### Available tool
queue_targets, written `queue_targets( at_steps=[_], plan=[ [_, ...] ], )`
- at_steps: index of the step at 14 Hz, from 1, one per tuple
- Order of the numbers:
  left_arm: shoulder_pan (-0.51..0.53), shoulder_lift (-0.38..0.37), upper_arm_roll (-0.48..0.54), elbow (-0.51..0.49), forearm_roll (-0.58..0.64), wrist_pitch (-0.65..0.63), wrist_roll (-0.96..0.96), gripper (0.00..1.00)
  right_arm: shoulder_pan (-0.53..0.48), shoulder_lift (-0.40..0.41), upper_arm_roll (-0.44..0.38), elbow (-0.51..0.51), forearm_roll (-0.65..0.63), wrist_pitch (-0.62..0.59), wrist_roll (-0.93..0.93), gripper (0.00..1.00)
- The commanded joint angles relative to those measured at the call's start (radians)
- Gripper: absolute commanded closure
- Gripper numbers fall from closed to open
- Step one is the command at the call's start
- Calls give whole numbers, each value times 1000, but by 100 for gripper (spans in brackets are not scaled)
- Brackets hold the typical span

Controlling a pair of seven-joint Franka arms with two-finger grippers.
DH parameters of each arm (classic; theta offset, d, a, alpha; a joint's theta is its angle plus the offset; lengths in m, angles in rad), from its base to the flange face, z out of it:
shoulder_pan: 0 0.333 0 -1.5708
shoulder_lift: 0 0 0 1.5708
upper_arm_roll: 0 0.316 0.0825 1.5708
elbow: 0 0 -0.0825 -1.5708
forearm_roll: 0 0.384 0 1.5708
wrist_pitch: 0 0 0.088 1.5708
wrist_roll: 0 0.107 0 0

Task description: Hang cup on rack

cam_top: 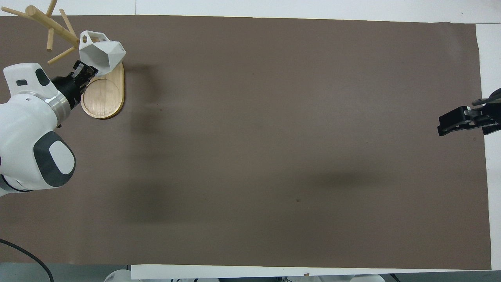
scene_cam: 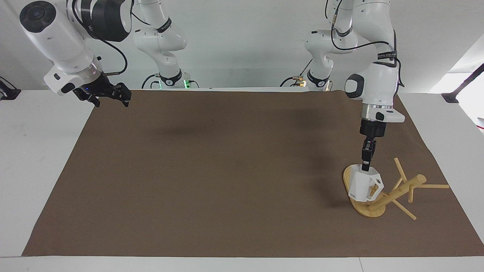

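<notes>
The white faceted cup hangs tilted from my left gripper, which is shut on its rim from above. It is held over the oval base of the bamboo rack, and its pierced handle faces the rack's post, very close to it. I cannot tell whether a peg is in the handle. In the overhead view the cup is beside the post, with the left gripper over the base. My right gripper is open and empty, raised over the mat's end near the right arm's base; it also shows in the overhead view.
A brown mat covers most of the white table. The rack's thin pegs stick out toward the left arm's end of the mat.
</notes>
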Motion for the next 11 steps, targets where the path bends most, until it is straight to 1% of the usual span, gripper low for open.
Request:
queue_targets(
  at_steps=[1, 5, 6, 8, 11],
  plan=[
    [32, 7, -7, 25, -27, -11, 10, 100, 6, -13, -19, -29, -5, 12, 9, 0],
    [38, 17, -6, 27, -27, -30, 10, 99, 8, -25, -19, -58, -5, 35, 4, 0],
    [38, 16, -6, 31, -27, -45, 10, 92, 8, -31, -19, -69, -5, 48, 4, 0],
    [38, 17, -1, 56, -29, -92, 10, 63, 9, -33, -19, -73, -4, 59, 6, 0],
    [38, 14, -1, 56, -33, -96, 7, 51, 0, -41, -19, -89, -2, 59, 1, 0]
  ],
)
